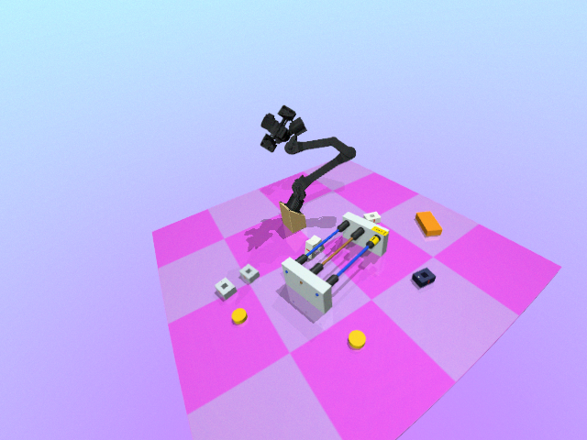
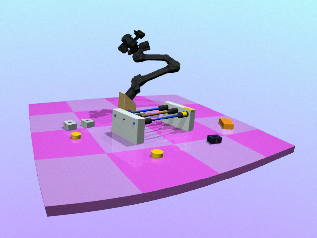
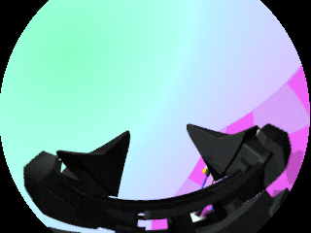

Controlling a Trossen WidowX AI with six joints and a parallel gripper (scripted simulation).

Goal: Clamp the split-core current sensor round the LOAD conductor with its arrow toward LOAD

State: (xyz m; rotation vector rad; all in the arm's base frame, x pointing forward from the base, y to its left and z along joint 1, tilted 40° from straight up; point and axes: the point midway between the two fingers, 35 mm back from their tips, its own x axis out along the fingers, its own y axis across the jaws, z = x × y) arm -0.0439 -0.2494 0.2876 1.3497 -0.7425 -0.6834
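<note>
well, you see the white sensor (image 1: pixel 311 245) (image 2: pixel 141 112) upright beside the rods (image 1: pixel 355 259) (image 2: pixel 163 117) in the top view; the exterior view mostly hides it behind them. your pincer (image 1: pixel 277 126) (image 2: pixel 131 40) (image 3: pixel 158 130) hangs wide open, high and well apart from everything on the surface (image 1: pixel 237 379) (image 2: pixel 77 179) (image 3: pixel 279 116), with air around it; the orange block (image 1: pixel 427 223) (image 2: pixel 226 123) lies nearer the edge.

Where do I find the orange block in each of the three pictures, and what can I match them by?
Top: the orange block is right of centre, about mid-height.
Exterior: far right, about mid-height.
Wrist: I can't make it out there.
Shared landmark: the yellow band on a blue conductor.
</note>
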